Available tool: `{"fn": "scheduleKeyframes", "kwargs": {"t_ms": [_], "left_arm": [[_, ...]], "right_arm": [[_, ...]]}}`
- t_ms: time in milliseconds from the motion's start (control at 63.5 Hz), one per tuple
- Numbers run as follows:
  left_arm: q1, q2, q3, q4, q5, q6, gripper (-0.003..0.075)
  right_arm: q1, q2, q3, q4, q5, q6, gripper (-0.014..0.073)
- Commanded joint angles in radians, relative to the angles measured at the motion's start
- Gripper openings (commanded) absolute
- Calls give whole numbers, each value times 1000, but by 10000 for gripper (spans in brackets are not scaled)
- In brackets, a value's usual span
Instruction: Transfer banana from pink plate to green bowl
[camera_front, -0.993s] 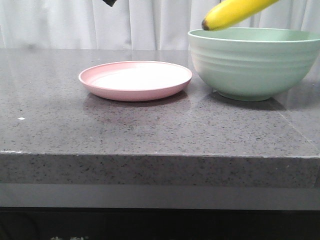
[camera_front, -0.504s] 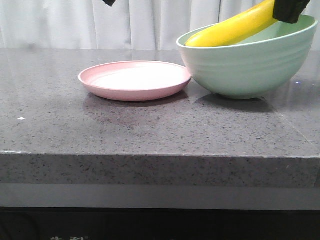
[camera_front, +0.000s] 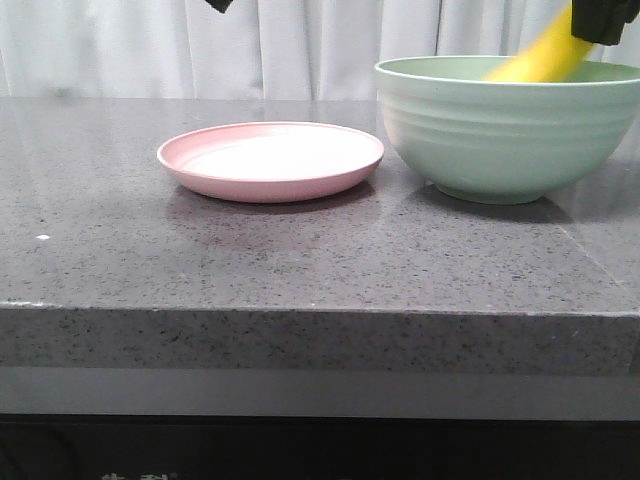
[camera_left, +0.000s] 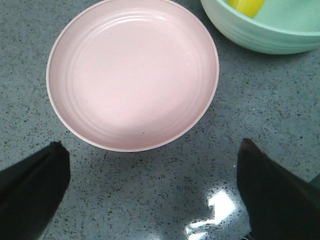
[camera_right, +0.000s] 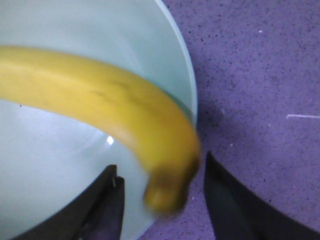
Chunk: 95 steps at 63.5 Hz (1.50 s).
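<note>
I see the banana (camera_right: 105, 112) blurred, sloping into the green bowl (camera_front: 505, 130) near the counter's (camera_front: 300, 260) right edge, its upper end between the right gripper's (camera_right: 162, 200) spread fingers, apparently loose. My left gripper (camera_left: 150, 192) hangs wide open, empty, above the pink plate (camera_left: 132, 75).

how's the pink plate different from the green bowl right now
The pink plate is shallow with a low rim; the green bowl is deep, taller and ridged outside. The plate holds nothing, while the bowl has the banana leaning in it, one end poking above the rim by the right claw. The plate sits to the left, the bowl to the right. Both are round, matte and upright on the grey counter.
</note>
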<state>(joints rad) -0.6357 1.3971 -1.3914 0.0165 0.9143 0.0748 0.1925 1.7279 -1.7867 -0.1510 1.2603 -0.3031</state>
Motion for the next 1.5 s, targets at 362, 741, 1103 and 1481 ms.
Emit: {"fn": "scheduleKeyframes", "kwargs": {"t_ms": [362, 741, 1103, 1481], "left_arm": [[-8, -39, -30, -1, -59, -18, 663], [139, -39, -30, -2, -162, -125, 130], [359, -116, -4, -33, -205, -144, -18], [434, -514, 407, -3, -464, -146, -18]], "right_arm": [[-6, -115, -35, 47, -45, 48, 581], [-6, -210, -33, 161, -10, 281, 59], [-6, -321, 73, 183, -121, 333, -68], [-6, -815, 783, 232, -644, 336, -68]]}}
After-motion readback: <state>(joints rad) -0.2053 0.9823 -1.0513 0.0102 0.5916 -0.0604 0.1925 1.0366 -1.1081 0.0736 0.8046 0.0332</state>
